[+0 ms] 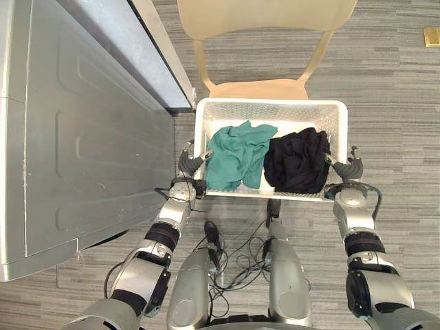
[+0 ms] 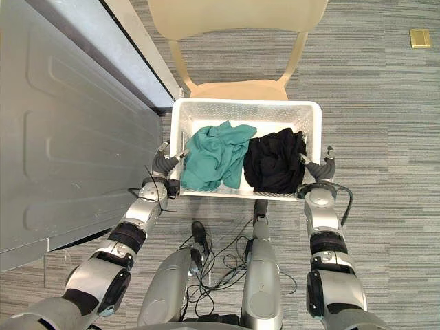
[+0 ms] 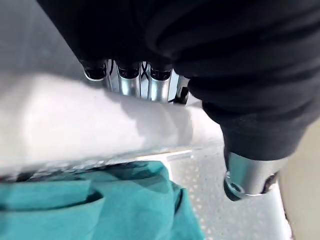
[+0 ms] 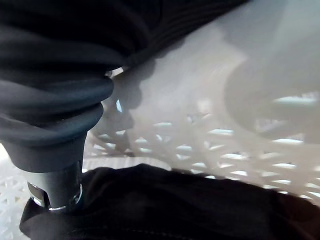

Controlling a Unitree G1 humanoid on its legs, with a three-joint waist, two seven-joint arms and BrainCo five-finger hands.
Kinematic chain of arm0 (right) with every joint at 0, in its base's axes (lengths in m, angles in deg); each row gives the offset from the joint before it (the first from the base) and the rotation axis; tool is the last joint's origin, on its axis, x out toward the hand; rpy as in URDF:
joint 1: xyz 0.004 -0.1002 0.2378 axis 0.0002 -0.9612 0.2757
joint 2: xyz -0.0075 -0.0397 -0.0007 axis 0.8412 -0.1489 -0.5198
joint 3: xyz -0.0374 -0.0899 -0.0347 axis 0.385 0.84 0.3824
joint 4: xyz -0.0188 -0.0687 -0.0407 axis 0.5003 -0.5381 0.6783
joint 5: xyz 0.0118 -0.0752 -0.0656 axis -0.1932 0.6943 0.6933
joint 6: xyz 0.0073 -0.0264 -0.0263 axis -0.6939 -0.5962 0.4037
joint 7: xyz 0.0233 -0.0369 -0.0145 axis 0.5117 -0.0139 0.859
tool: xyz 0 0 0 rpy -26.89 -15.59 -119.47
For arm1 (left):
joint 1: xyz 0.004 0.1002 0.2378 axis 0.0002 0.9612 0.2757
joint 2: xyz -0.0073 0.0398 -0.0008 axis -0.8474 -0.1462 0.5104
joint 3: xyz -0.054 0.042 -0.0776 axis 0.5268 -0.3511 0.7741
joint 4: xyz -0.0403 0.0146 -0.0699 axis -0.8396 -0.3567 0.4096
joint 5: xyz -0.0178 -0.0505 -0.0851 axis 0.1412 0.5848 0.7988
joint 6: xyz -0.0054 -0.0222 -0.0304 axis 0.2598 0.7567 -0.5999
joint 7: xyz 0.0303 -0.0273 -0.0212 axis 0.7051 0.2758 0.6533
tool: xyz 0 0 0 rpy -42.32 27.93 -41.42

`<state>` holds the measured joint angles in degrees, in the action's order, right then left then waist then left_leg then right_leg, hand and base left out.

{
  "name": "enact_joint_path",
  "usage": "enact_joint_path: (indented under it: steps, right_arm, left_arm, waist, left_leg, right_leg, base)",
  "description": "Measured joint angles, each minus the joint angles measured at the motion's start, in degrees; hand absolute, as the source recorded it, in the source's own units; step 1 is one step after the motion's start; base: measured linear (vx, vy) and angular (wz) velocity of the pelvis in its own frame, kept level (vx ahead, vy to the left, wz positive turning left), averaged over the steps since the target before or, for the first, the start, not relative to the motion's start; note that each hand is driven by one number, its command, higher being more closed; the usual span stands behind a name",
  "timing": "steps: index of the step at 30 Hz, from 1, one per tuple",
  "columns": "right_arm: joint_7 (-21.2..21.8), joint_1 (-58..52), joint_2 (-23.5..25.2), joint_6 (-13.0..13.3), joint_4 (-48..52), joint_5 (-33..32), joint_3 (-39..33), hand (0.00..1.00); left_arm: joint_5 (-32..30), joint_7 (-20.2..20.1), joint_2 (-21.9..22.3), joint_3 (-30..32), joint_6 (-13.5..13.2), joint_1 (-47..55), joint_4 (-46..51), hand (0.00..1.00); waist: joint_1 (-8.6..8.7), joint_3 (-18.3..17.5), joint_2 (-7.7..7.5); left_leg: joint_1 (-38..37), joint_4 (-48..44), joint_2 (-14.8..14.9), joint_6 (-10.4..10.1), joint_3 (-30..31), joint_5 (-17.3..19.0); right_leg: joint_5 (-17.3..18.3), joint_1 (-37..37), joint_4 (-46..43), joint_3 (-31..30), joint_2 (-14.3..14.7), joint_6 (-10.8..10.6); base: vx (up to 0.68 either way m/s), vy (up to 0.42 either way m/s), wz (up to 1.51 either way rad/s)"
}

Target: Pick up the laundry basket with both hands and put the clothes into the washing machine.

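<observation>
As the left hand (image 1: 189, 163) and right hand (image 1: 350, 167) are still open at the side edges of the laundry basket (image 1: 271, 104), the grab is not done yet; next, grip it and lift it level toward the washing machine (image 1: 89, 137).

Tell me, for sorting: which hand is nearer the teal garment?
Left. The left hand is open at the basket's side beside the teal garment; the right hand is at the opposite side, by the black garment.

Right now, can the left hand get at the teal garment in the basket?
Probably yes. The teal garment lies uncovered just inside the laundry basket wall beside the left hand; that hand is open at the rim and holds nothing.
</observation>
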<state>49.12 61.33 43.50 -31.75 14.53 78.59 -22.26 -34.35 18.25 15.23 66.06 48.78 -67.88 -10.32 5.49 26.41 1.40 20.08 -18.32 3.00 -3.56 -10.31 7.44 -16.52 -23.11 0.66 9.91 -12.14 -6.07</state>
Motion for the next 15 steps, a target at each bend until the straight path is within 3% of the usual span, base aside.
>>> enact_joint_path:
  steps: [10, 15]
  right_arm:
    - [-0.77, -6.16, 0.99, 1.16, 12.75, 0.08, -2.11, 0.0]
    - [-0.71, -8.72, 1.14, 2.31, 16.71, 0.08, -2.18, 0.0]
  left_arm:
    - [0.05, 0.07, 1.46, 0.07, -1.87, 2.23, 10.87, 0.0]
    - [1.02, 0.0, 1.98, 0.4, -2.35, 5.4, 14.68, 0.0]
  waist:
    - [0.16, -0.15, 0.25]
    - [0.19, -1.2, 1.51]
  left_leg:
    - [-1.58, 0.44, 0.04, -0.03, 0.07, -0.04]
    - [-2.44, 0.53, 0.39, -0.02, 0.08, -0.04]
  right_leg:
    - [-1.56, 2.72, 2.66, -0.79, 0.29, -0.93]
    - [-1.56, 3.54, 2.7, -0.92, 0.68, -0.93]
  base:
    - [-0.01, 0.017, 0.0]
    - [0.0, 0.003, -0.01]
